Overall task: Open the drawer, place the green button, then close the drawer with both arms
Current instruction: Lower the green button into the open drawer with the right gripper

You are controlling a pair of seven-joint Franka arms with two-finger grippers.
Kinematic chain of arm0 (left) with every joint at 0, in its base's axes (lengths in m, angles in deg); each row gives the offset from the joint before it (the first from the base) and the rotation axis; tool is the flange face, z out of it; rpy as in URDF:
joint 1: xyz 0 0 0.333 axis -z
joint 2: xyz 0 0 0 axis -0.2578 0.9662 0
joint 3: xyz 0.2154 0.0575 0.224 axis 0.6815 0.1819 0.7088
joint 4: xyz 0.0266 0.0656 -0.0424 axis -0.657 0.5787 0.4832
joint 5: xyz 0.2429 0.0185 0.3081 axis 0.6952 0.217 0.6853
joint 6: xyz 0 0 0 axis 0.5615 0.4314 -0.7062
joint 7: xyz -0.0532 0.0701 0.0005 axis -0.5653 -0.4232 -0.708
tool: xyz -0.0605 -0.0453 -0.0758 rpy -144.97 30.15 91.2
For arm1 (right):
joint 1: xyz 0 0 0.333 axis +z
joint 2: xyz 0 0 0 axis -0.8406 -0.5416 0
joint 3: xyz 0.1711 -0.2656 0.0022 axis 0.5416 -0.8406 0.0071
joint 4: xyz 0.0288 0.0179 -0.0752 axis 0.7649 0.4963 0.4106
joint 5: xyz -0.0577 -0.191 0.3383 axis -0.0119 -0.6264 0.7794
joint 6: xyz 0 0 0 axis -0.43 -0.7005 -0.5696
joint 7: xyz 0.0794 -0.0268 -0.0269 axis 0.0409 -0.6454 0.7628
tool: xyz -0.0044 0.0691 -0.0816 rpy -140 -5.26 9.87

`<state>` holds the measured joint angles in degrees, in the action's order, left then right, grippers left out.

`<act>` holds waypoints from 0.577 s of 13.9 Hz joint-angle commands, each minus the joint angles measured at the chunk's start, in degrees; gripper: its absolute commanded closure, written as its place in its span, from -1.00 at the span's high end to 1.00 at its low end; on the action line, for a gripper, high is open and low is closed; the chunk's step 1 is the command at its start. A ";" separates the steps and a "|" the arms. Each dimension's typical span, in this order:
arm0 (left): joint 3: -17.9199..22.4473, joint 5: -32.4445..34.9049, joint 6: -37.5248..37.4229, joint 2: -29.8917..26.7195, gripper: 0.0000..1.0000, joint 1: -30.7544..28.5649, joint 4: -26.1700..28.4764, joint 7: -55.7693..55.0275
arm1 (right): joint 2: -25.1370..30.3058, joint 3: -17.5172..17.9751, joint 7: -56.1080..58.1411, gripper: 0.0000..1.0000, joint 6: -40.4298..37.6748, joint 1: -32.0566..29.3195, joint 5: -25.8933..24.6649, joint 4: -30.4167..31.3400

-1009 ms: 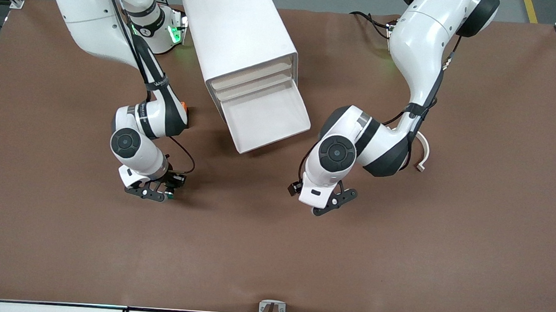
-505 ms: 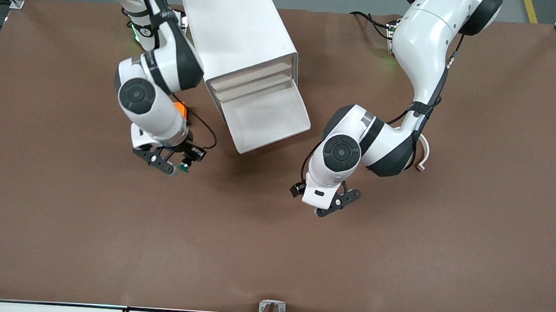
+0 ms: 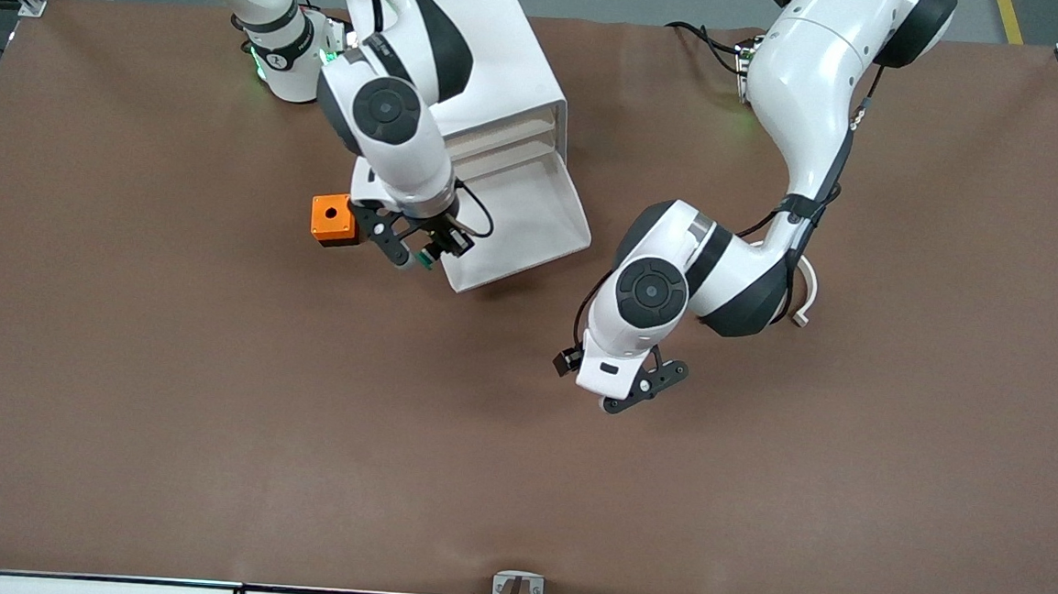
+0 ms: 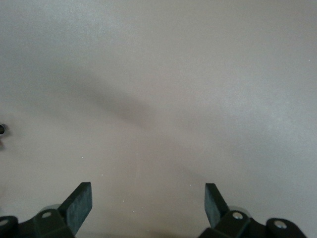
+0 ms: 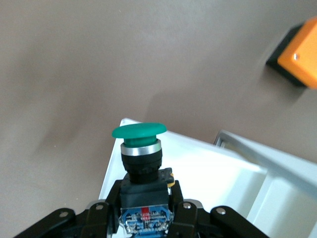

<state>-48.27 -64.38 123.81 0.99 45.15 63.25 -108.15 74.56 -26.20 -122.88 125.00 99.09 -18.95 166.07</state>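
Observation:
The drawer [image 3: 534,215], lowest in the white cabinet [image 3: 457,54], stands pulled open and shows nothing inside. My right gripper [image 3: 414,255] is shut on the button [image 3: 420,259] and hangs over the drawer's front corner, at the right arm's end. In the right wrist view the green cap [image 5: 138,131] points out past the gripper [image 5: 144,208], above the drawer's white corner [image 5: 208,163]. My left gripper [image 3: 638,386] is open over bare table nearer the front camera than the drawer. Its fingers [image 4: 79,203] hold nothing.
An orange box [image 3: 333,219] sits on the table beside the drawer toward the right arm's end, and shows in the right wrist view too [image 5: 302,54]. A white curved piece [image 3: 805,295] lies by the left arm's elbow. Brown mat [image 3: 298,467] covers the table.
The right arm has carried the button from a spot on the table nearer the front camera up to the drawer's front corner, uncovering the orange box. The left arm has hardly moved.

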 commanded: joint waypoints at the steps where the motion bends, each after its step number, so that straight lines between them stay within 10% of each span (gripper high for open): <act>1: 0.02 0.92 0.29 -2.08 1.00 -0.06 2.23 0.34 | 0.27 -0.60 -7.64 -1.00 2.10 3.11 0.76 0.59; 8: 0.02 0.92 0.29 -2.08 1.00 0.03 2.23 0.34 | -4.99 -0.68 -19.35 -1.00 8.69 9.53 0.49 -0.03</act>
<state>-48.27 -64.38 123.81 0.99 45.14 63.26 -108.15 71.10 -26.19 -139.83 131.84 107.19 -18.95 166.17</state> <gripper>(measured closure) 0.000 0.586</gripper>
